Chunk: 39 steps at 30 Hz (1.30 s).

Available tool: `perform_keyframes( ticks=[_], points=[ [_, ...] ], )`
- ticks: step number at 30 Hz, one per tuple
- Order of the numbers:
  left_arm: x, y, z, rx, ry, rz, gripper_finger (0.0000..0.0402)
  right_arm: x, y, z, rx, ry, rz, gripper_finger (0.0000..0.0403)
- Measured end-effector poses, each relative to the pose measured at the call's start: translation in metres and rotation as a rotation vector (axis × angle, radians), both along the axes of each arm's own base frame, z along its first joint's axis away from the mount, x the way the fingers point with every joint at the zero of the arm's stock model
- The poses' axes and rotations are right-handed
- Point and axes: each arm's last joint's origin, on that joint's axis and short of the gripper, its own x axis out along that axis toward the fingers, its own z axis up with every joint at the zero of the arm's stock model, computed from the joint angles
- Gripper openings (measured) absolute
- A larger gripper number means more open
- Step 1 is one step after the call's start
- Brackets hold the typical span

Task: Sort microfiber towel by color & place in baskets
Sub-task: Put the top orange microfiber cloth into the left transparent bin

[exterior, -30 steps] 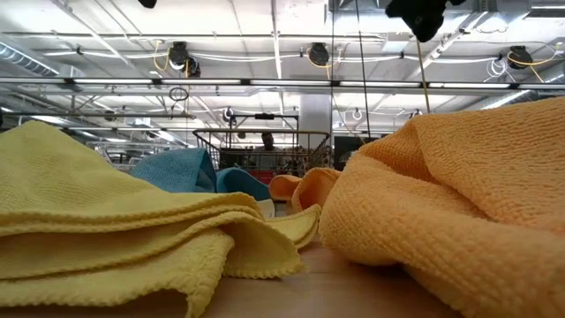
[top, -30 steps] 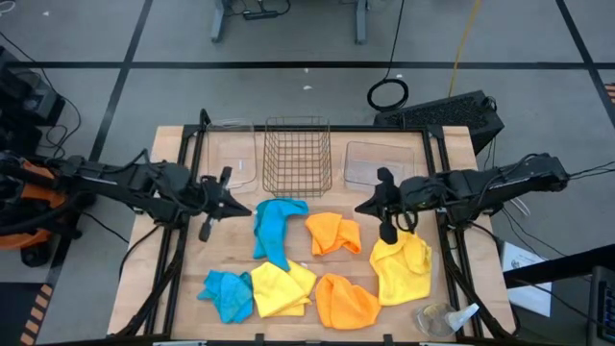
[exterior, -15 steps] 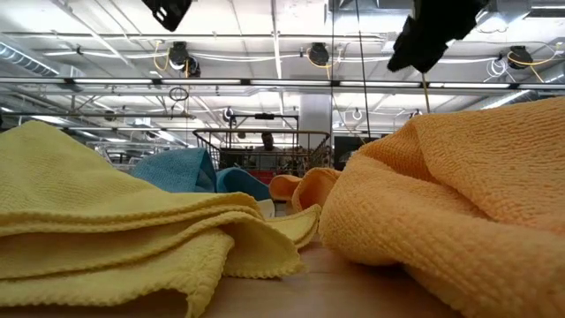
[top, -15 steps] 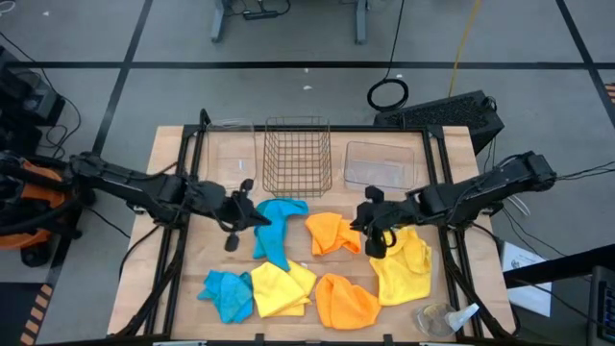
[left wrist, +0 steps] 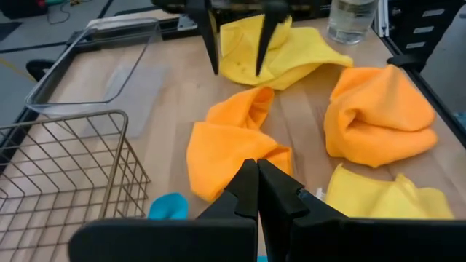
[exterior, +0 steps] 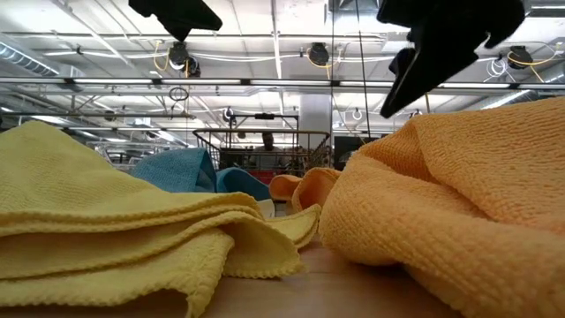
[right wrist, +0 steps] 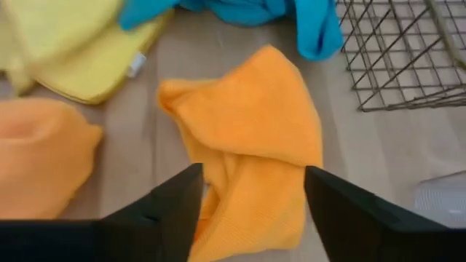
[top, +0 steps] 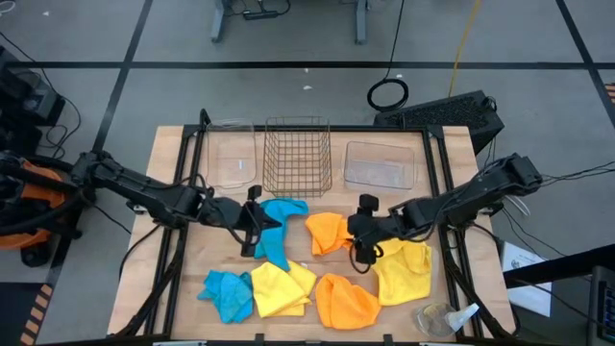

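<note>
My left gripper point(top: 252, 222) pinched closed, empty, beside blue towel point(top: 279, 227); my right gripper point(top: 357, 246) spread wide over orange towel point(top: 332, 233), below mesh basket point(top: 297, 156).

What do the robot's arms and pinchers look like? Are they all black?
Mostly, yes. Both arms are thin, dark and jointed. The left gripper and right gripper each have two black pointed fingers. Orange parts and black cables sit at the left arm's base.

A clear plastic cup point(top: 434, 319) stands at the table's point(top: 173, 173) corner.
</note>
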Motion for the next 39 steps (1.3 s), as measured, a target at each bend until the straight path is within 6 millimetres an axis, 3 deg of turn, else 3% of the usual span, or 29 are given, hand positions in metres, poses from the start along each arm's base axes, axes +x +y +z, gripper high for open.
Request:
perform_keyframes(
  ticks=[7,33,39],
  points=[
    [0.001,0.0,0.002,-0.014,-0.02,0.003,0.0002,0.016,0.005,-0.027,-0.051,0.038,-0.006,0.0289],
    [0.025,-0.007,-0.016,0.016,-0.027,-0.011,0.0002,0.041,0.003,-0.08,-0.007,0.094,-0.144,0.029],
    [0.025,-0.007,-0.016,0.017,-0.025,-0.012,0.0002,0.04,0.005,-0.075,0.09,0.092,-0.159,0.029]
  ],
)
